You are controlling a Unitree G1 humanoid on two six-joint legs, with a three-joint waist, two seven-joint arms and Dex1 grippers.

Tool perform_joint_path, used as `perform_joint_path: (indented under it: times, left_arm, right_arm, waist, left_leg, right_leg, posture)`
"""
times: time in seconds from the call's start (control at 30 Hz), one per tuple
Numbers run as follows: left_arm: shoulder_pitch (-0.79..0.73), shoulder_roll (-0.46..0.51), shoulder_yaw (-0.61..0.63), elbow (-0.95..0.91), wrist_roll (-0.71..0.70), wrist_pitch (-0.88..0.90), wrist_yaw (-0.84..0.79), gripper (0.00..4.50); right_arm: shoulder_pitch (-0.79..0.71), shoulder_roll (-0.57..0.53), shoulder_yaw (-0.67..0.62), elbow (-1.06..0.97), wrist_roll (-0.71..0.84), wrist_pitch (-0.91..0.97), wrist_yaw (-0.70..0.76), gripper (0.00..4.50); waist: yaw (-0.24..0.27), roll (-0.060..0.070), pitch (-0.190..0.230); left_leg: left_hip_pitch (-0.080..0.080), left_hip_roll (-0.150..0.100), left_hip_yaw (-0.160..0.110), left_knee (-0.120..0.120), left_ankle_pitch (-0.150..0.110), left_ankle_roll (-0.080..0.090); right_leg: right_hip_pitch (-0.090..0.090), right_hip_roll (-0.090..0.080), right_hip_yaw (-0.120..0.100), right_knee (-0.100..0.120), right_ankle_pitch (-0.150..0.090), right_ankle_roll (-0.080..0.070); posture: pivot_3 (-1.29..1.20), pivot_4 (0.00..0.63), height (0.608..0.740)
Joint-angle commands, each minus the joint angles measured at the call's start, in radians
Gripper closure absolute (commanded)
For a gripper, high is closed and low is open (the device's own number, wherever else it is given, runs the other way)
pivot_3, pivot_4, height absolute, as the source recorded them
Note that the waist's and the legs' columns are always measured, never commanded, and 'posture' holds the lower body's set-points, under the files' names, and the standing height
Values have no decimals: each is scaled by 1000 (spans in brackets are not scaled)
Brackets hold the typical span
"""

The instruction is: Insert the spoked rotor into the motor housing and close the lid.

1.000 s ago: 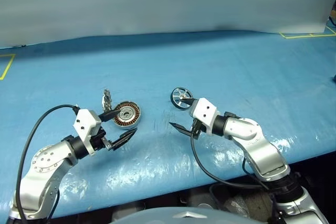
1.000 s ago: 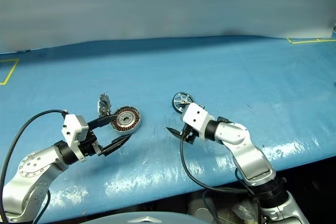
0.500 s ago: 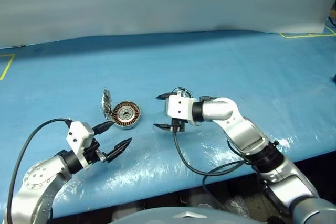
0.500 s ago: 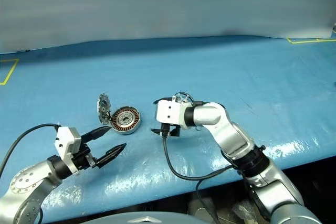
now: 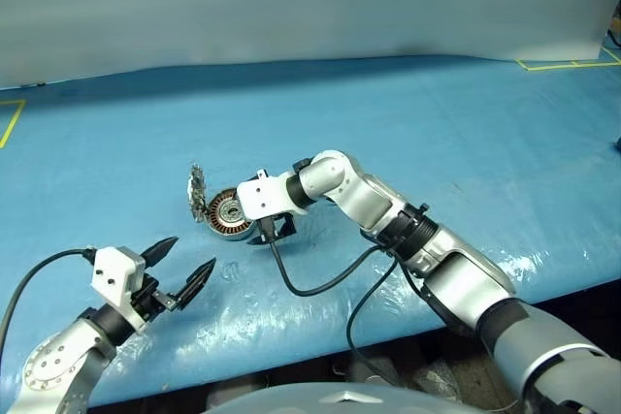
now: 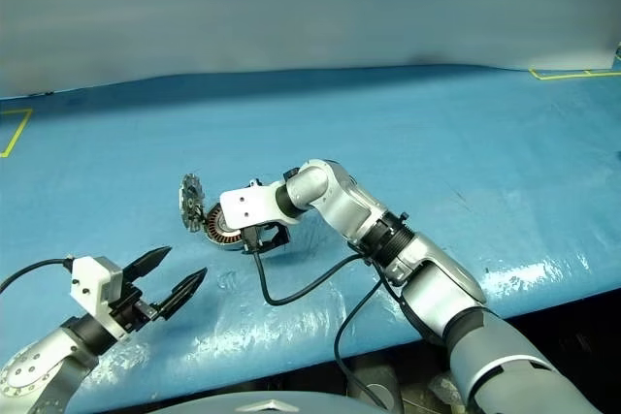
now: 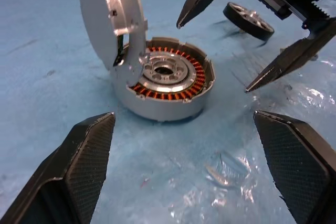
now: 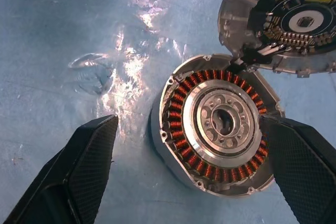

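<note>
From the head view, the right end effector (image 5: 273,230) hangs released over the motor housing (image 5: 229,213), lid (image 5: 197,192) upright, left end effector (image 5: 186,264) released nearer the desk's front edge. The left wrist view puts the spoked rotor (image 7: 248,19) behind the housing: fetch it first. In the right wrist view, the hub is bare; seat the rotor squarely.

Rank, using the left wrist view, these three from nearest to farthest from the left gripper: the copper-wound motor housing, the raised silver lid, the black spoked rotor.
1. Copper-wound motor housing: directly ahead of the open left gripper.
2. Raised silver lid: standing up at the housing's left edge, on its hinge.
3. Black spoked rotor: lying on the blue table beyond the housing.
</note>
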Motion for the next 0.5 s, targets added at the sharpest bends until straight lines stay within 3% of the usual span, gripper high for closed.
perform_joint_path:
  times: [0.03,0.23,0.5]
  left_arm:
    - [13,-8,10,-20,13,-20,10,0]
    - [1,-27,-21,-38,20,-17,29,0]
    - [-30,-28,-64,-16,38,-12,28,0]
  right_arm:
    - [-54,41,-3,105,-41,-92,-16,8]
    - [-71,99,-9,231,-74,-157,-9,8]
    - [-61,112,-3,242,-128,-213,-10,8]
  waist:
    - [-1,0,0]
    - [-7,0,0]
    - [-10,1,1]
  left_leg:
    - [0,0,0,0,0,0]
    - [0,0,0,0,0,-1]
    - [0,1,0,0,1,-1]
  right_leg:
    - [0,0,0,0,0,0]
    - [0,0,0,1,0,0]
    - [0,0,0,1,0,0]
  posture:
    - [0,150,740]
    - [0,150,740]
    - [0,150,740]
